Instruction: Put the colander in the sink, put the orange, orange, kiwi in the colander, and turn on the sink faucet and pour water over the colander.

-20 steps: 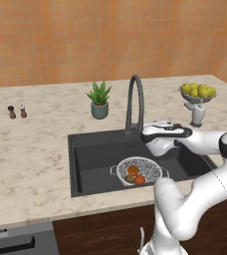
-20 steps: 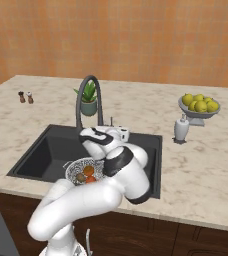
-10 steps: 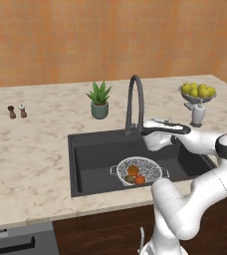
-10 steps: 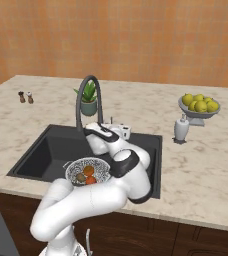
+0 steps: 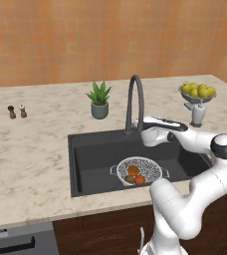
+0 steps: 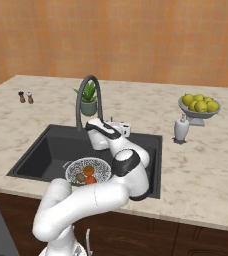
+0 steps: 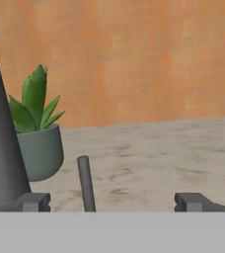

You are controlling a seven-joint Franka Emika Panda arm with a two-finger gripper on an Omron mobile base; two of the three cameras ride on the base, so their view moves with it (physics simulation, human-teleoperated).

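The colander sits in the sink in front of the faucet, with both oranges and the kiwi already inside, so the step in hand looks to be turning on the tap. The hand hovers just beside the faucet's base, apparently level with its small side lever.

To do this well, the hand probably needs to keep the lever between its tips, then push it sideways in a smooth arc, keeping clear of the neck. The spout should end up over the colander, since no water runs yet.

The hand view shows what the base views cannot: the two tips spread wide apart with the thin lever upright between them, close to the faucet-side tip, and the potted plant beyond. The left base view shows the fruit in the colander most plainly, and the bowl of lemons on the surface well apart from the faucet.
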